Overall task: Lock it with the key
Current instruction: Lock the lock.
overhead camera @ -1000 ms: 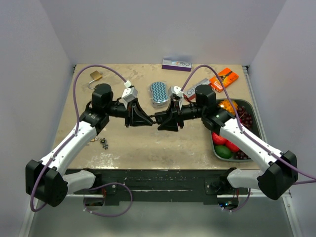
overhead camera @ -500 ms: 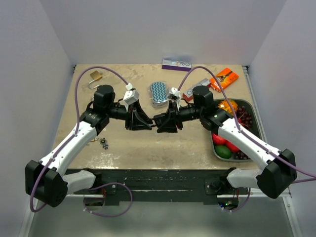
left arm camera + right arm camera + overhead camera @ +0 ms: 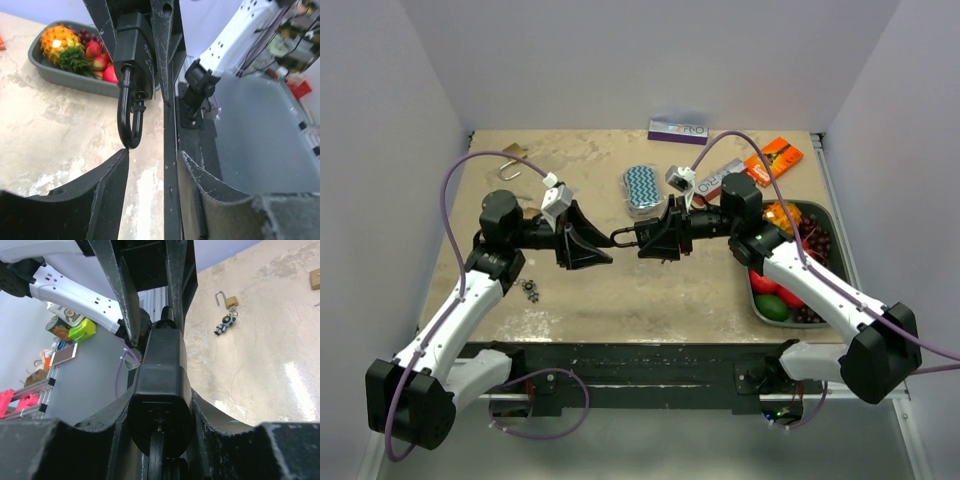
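Over the beige tabletop [image 3: 620, 305], the right gripper [image 3: 646, 240] clamps a black padlock [image 3: 623, 237], its shackle pointing left toward the left gripper [image 3: 600, 250], whose jaws stand parted just beside it.

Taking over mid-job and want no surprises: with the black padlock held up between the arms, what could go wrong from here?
1. Only the right gripper holds the black padlock, above the table; a slip would likely drop it.
2. The open left gripper sits close to the shackle; a nudge could twist the lock.
3. The keys are at the padlock, in the right gripper.
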Controlling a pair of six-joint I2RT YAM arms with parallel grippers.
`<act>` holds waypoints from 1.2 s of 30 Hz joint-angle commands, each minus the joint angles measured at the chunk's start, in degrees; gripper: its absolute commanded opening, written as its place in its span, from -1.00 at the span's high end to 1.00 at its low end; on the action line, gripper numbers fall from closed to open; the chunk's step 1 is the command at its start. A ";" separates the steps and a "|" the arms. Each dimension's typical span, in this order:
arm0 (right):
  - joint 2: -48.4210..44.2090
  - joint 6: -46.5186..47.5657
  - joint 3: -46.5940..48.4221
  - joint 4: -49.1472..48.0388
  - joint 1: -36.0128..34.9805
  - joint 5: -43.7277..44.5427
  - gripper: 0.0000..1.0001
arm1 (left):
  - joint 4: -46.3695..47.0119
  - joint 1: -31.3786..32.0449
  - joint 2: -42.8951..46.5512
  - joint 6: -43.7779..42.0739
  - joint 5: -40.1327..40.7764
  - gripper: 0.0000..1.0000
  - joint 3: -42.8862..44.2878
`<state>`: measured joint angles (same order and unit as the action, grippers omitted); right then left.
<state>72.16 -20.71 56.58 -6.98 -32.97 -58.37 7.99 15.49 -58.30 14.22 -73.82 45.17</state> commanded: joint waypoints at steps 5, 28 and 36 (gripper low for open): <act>-3.87 -4.69 -0.33 -10.86 -0.16 -2.63 1.00 | 25.94 0.51 0.47 19.35 2.54 0.08 -5.18; -4.22 -3.20 0.11 -10.60 -1.39 -2.89 1.00 | 26.04 5.61 -0.85 19.45 4.65 0.38 -5.44; -4.40 -1.97 0.20 -9.36 -1.48 -3.15 1.00 | 20.84 5.61 -0.05 14.96 4.74 0.73 -4.65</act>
<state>70.72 -23.83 55.31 -12.29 -34.24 -60.71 29.71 20.75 -59.20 31.75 -68.99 39.72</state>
